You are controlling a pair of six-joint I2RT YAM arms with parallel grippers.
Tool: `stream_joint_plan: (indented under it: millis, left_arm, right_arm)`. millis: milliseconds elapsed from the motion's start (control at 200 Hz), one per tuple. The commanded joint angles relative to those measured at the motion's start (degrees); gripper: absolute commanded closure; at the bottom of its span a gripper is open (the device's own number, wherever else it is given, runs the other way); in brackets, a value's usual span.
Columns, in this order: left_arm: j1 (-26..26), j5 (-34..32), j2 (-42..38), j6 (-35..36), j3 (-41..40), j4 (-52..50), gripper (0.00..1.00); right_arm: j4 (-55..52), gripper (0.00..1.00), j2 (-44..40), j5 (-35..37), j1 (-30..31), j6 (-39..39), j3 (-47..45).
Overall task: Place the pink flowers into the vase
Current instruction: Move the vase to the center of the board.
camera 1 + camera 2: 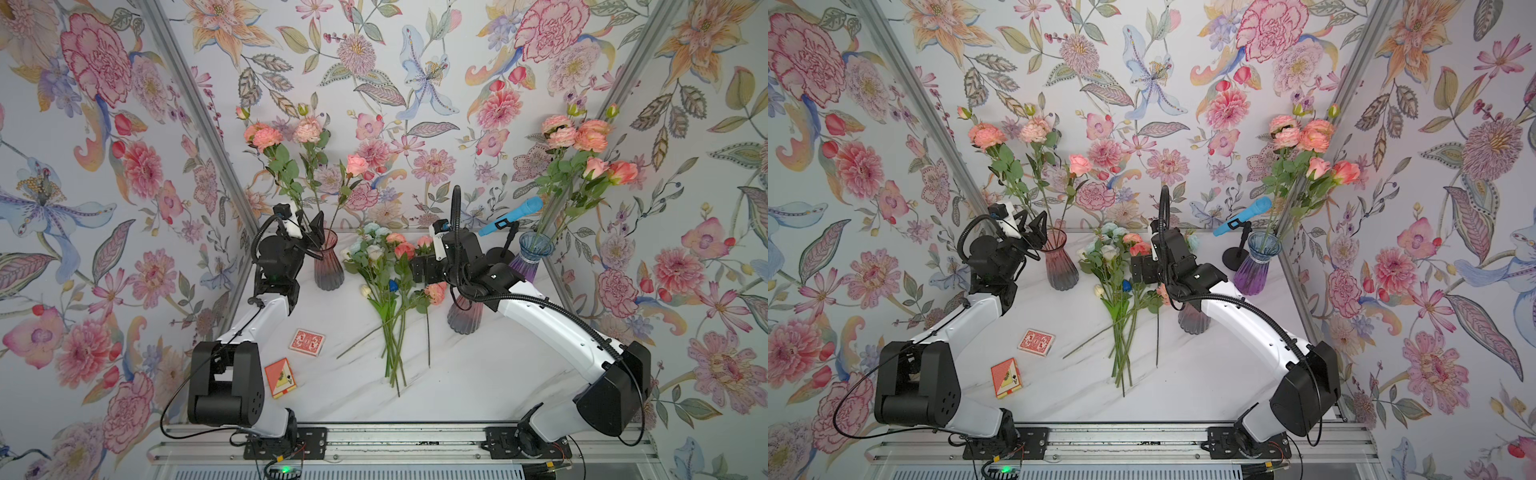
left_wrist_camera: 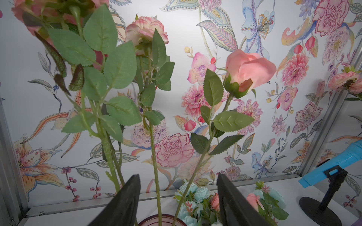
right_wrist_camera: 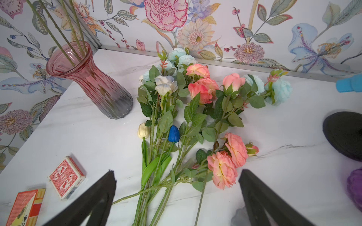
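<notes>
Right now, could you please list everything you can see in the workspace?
pink vase: one, pink fading to grey, rear left, holding pink flowers.
blue vase: one, blue over purple, rear right, also holding pink flowers.
third vase: one, pink-grey, partly under right arm.
loose flowers: one pile, pink, white, pale blue, mid table.
card boxes: two, red, front left.
microphone: one, blue on black stand, rear right.
left gripper: one, black, open by pink vase's stems.
right gripper: one, black, open above the pile.
</notes>
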Motion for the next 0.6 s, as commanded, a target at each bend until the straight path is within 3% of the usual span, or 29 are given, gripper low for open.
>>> stream_joint_plan:
  millis: [0, 370, 595]
  left_arm:
    - [-1.0, 0.5, -2.1, 1.3, -0.8, -0.5, 0.34]
    - [-3.2, 0.2, -2.4, 2.2, -0.9, -0.9, 0.32]
    - [-4.8, -0.3, -3.3, 3.4, -0.6, -2.3, 0.25]
  right_arm:
    - [-0.6, 0.01, -3.8, 1.9, -1.0, -1.2, -0.2]
    - [-3.7, 0.01, -10.0, 2.3, -5.7, -1.3, -3.9]
    - [-4.6, 0.01, -12.6, 1.7, -8.4, -1.0, -7.0]
